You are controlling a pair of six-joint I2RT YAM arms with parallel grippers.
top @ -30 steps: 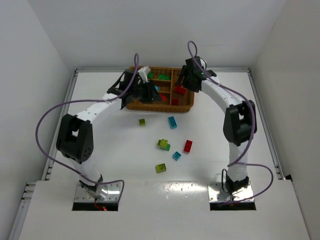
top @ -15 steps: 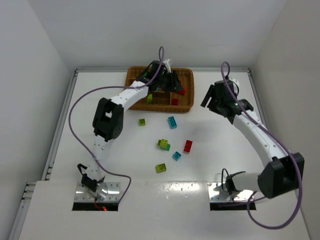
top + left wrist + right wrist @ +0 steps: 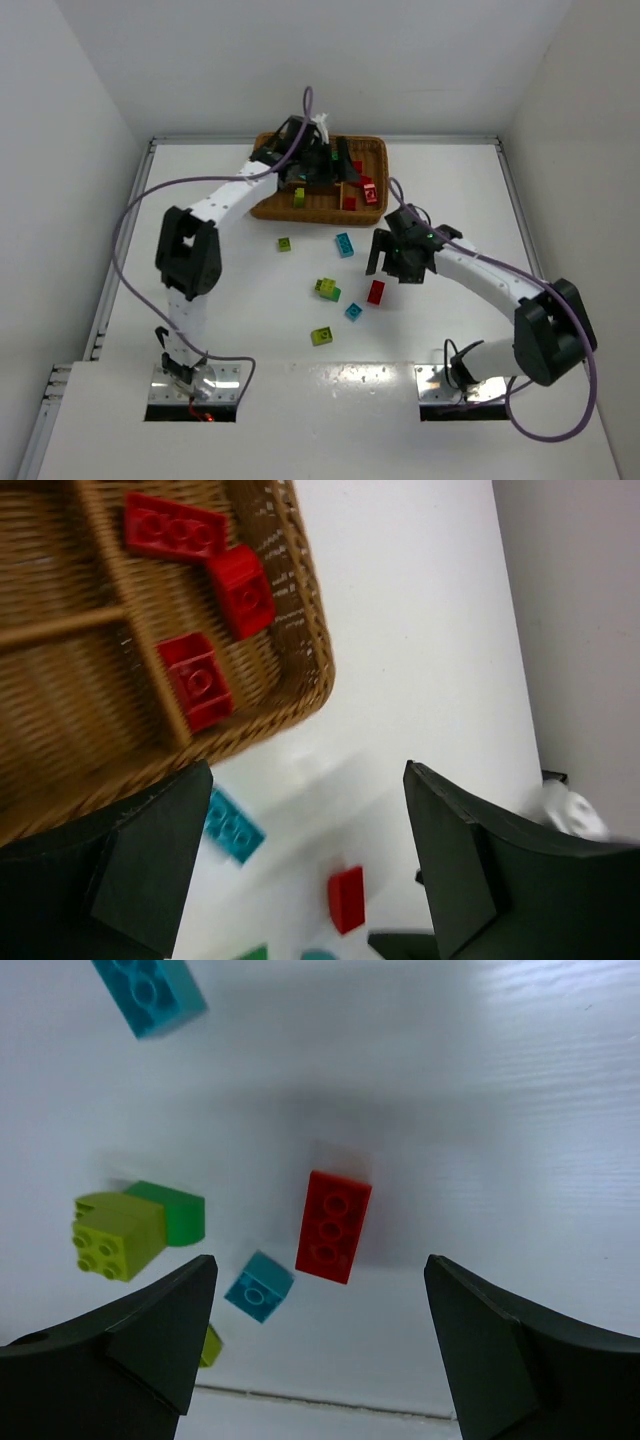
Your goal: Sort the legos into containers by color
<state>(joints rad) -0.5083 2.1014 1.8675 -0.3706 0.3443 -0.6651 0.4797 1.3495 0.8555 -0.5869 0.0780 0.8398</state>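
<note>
Six loose legos [image 3: 353, 311] left on the counter [image 3: 450, 190] by our count from the top camera: a red brick [image 3: 376, 291], a big cyan brick [image 3: 345, 244], a small cyan one, a yellow-green and green clump [image 3: 327, 289], and two yellow-green singles [image 3: 285, 243]. The wicker tray [image 3: 310, 214] at the far side already holds reds at its right end and a yellow-green piece further left, so we'd call the sort roughly half done. The left hand [image 3: 338, 172] hangs over the tray. The right hand [image 3: 392, 258] sits just beside the red brick.

Left wrist camera: the left hand [image 3: 308, 775] is spread wide with nothing in it, looking down past the tray's corner. Three sorted reds [image 3: 243, 590] lie by that corner, all on the same side of the divider as far as we can tell.

Right wrist camera: the right hand [image 3: 320, 1260] is wide open and empty too. The red brick [image 3: 333, 1225] lies flat on the counter right under the gap, untouched. It looks like the next pick to us. The clump [image 3: 120, 1232] sits off to one side, and we reckon it'll need pulling apart before its two colors can go in separate sections.
</note>
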